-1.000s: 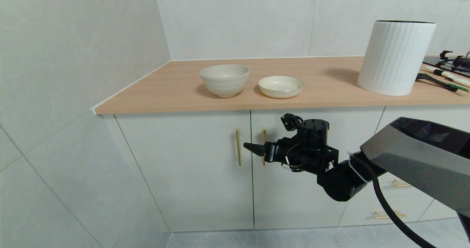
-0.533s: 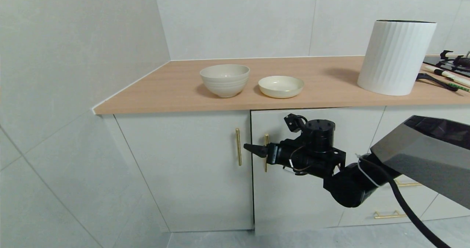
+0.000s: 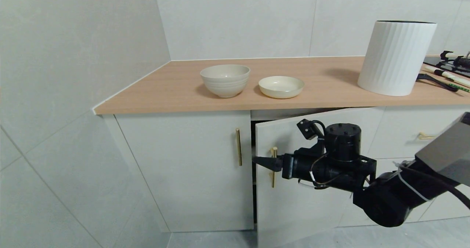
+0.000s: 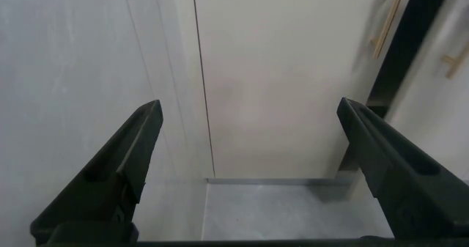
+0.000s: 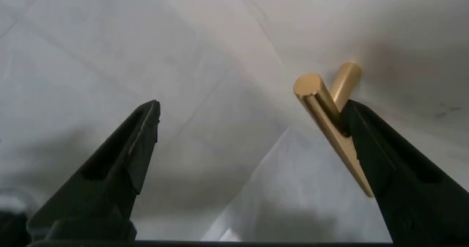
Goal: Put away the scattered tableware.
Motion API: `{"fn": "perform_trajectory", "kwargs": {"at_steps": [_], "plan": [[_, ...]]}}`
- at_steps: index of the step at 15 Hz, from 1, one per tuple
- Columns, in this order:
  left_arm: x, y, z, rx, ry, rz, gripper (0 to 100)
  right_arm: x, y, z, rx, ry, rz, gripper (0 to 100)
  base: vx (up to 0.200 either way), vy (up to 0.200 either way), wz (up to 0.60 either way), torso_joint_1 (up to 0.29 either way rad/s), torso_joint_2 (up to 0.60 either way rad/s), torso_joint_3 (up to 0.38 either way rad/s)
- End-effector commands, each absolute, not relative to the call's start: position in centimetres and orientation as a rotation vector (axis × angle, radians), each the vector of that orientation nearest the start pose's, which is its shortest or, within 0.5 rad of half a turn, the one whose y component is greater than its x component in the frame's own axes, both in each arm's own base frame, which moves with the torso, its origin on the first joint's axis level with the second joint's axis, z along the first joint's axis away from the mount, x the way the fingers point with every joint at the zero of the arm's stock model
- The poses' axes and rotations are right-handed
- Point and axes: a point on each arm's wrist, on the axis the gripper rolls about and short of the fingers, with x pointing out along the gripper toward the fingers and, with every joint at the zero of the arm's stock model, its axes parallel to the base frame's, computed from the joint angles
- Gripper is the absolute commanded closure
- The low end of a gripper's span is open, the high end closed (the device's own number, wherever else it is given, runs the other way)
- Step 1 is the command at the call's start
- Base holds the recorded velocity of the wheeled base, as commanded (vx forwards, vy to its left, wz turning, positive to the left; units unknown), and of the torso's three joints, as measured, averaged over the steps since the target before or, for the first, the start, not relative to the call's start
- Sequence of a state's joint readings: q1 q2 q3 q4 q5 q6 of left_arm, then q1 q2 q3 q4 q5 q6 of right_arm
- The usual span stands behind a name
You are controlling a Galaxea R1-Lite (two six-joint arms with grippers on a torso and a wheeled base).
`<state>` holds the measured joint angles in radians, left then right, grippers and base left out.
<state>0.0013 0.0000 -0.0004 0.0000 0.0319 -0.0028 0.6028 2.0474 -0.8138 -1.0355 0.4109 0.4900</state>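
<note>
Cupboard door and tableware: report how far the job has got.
Done: the right cabinet door stands partly open. In hand: the right hand, fingers apart, has one finger against the door's brass handle. Left: the deep bowl and the shallow dish sit on the countertop, neither put away.

At frame centre the right cabinet door stands ajar, leaving only a narrow dark gap beside the shut left door. The right gripper and gold handle crowd that opening.
</note>
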Motion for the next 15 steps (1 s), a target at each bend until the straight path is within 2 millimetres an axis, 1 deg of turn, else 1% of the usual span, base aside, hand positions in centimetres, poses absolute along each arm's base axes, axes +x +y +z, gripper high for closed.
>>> {"fn": "perform_trajectory", "kwargs": {"at_steps": [1,4,7,11,13,15], "plan": [[-2.3,0.1,7.6,-0.003,0.001,0.034,0,27.3,20.1,12.5,0.427,0.435,0.976,0,0.0,0.0,0.0,0.0,0.0,0.0],[-2.3,0.1,7.6,-0.003,0.001,0.034,0,25.1,20.1,12.8,0.42,0.459,1.025,0,0.0,0.0,0.0,0.0,0.0,0.0],[-2.3,0.1,7.6,-0.003,0.001,0.034,0,23.9,19.7,12.6,0.415,0.486,1.032,0,0.0,0.0,0.0,0.0,0.0,0.0],[-2.3,0.1,7.6,-0.003,0.001,0.034,0,23.2,19.4,11.8,0.411,0.533,1.062,0,0.0,0.0,0.0,0.0,0.0,0.0],[-2.3,0.1,7.6,-0.003,0.001,0.034,0,23.0,19.8,11.3,0.407,0.557,1.081,0,0.0,0.0,0.0,0.0,0.0,0.0],[-2.3,0.1,7.6,-0.002,0.002,0.034,0,23.0,20.3,10.2,0.397,0.598,1.084,0,0.0,0.0,0.0,0.0,0.0,0.0]]}}
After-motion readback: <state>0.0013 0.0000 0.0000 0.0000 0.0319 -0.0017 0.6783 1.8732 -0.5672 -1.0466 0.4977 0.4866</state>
